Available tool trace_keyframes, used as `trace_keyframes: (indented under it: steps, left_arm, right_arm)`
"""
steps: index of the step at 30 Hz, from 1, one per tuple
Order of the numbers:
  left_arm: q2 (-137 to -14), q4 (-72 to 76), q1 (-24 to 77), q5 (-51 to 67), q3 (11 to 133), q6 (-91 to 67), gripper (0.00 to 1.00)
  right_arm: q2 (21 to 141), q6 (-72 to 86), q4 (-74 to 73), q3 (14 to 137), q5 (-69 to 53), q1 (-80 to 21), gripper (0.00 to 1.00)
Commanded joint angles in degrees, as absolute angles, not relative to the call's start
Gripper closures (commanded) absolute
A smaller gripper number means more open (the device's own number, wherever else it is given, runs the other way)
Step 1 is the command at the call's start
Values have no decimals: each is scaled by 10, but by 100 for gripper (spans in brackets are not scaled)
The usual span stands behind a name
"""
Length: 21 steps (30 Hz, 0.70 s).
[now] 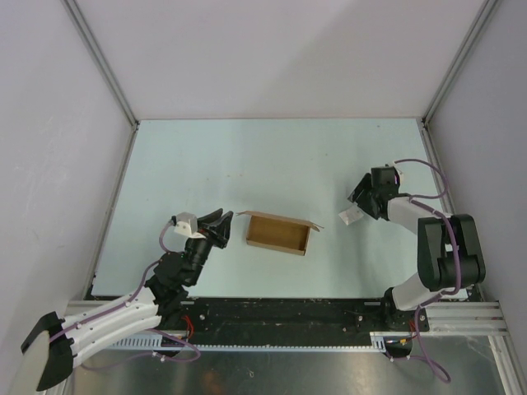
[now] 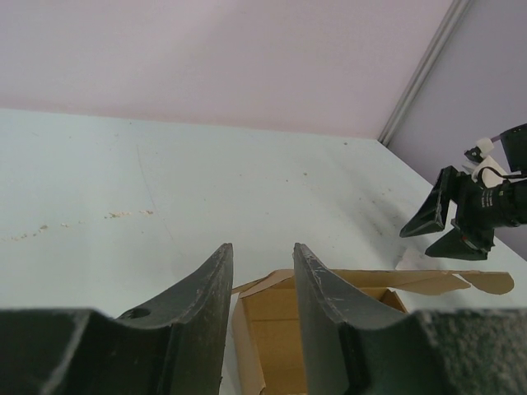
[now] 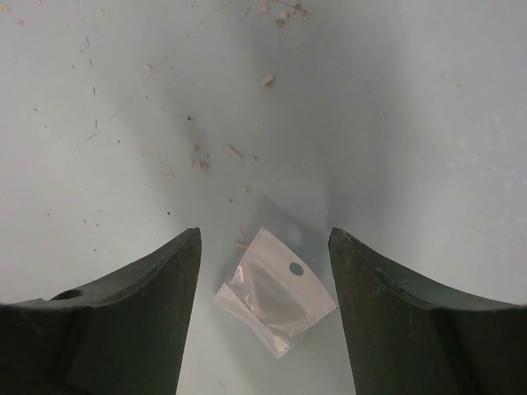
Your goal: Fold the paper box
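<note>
Left arm nearer the box, fingers aimed at its short end

On the table [image 1: 272, 156], the paper box [image 1: 280, 234] lies open-topped near the middle, long axis left-to-right. The left gripper [image 1: 223, 227], its 2 fingers parted, sits just beside the box's left end. The right gripper [image 1: 357, 204], spread wide, hangs farther off over a small clear bag [image 3: 276, 290]. The left wrist view cuts off the box's near part, and creases are hard to make out.

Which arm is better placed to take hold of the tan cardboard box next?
Left, probably. The left gripper is open and points at the open-topped tan cardboard box, whose near end lies just beyond its fingers. The right gripper is open over a small clear plastic bag, apart from the box.
</note>
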<state>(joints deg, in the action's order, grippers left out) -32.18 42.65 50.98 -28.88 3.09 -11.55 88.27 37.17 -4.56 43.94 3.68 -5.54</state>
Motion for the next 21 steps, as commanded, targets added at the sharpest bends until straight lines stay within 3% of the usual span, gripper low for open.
trace_keyframes:
  steps: [1,13,21]
  left_arm:
    - [-323,435,512,-296,-28,-113,59]
    - [-335,435,512,-293,-23,-115,59]
    - [-329,435,512,-295,-27,-115,59]
  right_arm:
    - [888,374,-5,434,43,-54,32]
    - [849,382,18,371,15,-35,35]
    - [813,385,29,333,-20,-34,46]
